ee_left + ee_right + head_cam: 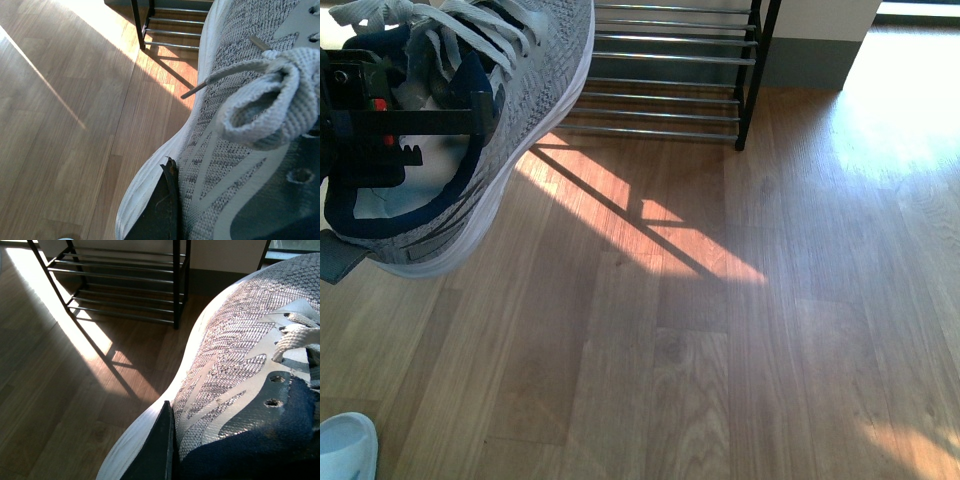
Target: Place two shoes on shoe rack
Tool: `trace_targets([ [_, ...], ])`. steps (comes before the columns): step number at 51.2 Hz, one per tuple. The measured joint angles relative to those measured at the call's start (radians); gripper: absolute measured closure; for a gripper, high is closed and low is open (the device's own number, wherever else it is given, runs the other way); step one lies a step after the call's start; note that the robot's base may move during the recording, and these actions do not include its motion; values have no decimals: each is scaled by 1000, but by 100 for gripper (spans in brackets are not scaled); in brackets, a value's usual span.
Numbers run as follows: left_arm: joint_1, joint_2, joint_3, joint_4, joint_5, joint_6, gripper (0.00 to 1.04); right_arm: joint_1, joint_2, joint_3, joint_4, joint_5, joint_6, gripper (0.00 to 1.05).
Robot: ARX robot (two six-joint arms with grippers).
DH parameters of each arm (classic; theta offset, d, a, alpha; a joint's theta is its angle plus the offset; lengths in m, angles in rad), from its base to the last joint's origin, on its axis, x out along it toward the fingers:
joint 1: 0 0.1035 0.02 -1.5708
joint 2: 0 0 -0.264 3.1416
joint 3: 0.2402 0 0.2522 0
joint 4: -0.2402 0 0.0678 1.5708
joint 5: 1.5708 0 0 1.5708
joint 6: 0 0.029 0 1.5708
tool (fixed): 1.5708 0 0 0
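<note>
the left pincer (375, 140) is closed on the side wall of a grey sneaker (520, 90). one finger goes inside the navy collar and the other presses the white sole from outside. the sneaker hangs tilted, with its toe pointing away from the pincer toward the shoe rack (670, 60) just beyond. whether they touch, i cannot tell.

the right pincer (215, 460) seems to hold a second sneaker (240, 340) in the same way, but only one finger (159, 450) shows, at the sole. the rack stands ahead of it, apart.

the risks, as i judge them:
- the soft knit wall can slide out of the grip.
- a toe can knock a rod or the black upright.
- the loose laces (225, 75) beside the left pincer can catch on the rods.
- a shoe set across the gaps may tip.

a pale sandal (345, 445) lies on the floor below and behind the left pincer.
</note>
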Motion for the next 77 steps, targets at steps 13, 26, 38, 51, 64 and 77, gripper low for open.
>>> trace_targets([
  [13, 3, 0, 0, 0, -3, 0, 103, 0, -2, 0, 0, -9, 0, 103],
  [26, 7, 0, 0, 0, -11, 0, 103, 0, 0, 0, 0, -14, 0, 103],
  [38, 7, 0, 0, 0, -5, 0, 103, 0, 1, 0, 0, -6, 0, 103],
  [51, 6, 0, 0, 0, -2, 0, 103, 0, 1, 0, 0, -6, 0, 103],
  [64, 6, 0, 0, 0, -6, 0, 103, 0, 1, 0, 0, -9, 0, 103],
  [77, 7, 0, 0, 0, -10, 0, 103, 0, 2, 0, 0, -10, 0, 103],
])
